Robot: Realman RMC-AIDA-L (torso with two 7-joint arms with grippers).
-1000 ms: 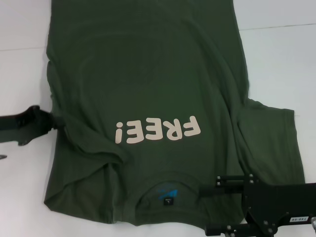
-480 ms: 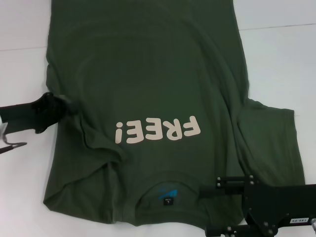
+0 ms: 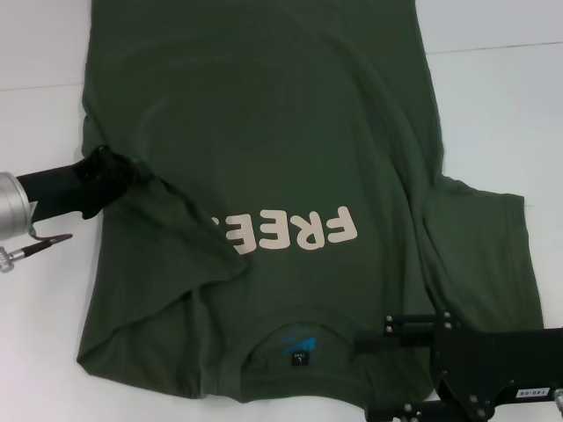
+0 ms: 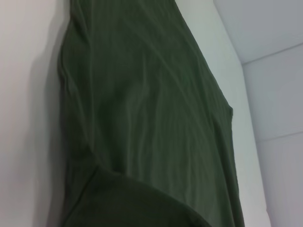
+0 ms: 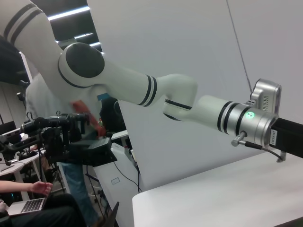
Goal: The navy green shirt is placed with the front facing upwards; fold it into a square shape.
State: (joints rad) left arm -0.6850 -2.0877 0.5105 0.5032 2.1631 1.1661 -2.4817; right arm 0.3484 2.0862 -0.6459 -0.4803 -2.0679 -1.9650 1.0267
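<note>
The navy green shirt point(image 3: 290, 132) lies front up on the white table point(image 3: 493, 114), its collar and blue neck label point(image 3: 299, 345) nearest me. At its left edge my left gripper point(image 3: 110, 171) is shut on the left sleeve and holds it lifted inward, so a fold hides the end of the cream "FREE!" lettering point(image 3: 303, 230). The left wrist view shows green shirt cloth point(image 4: 142, 118) with the white table on both sides. My right gripper point(image 3: 378, 367) hovers open over the shoulder beside the collar, nothing between its fingers.
The right sleeve point(image 3: 488, 255) lies spread flat on the table. A seam point(image 3: 501, 46) crosses the table top at the far right. The right wrist view looks across at my left arm point(image 5: 189, 104), with people and equipment beyond the table edge.
My left gripper has moved inward over the shirt, dragging the sleeve with it; the fold now covers the "!" and part of an "E". The right gripper has not moved.
</note>
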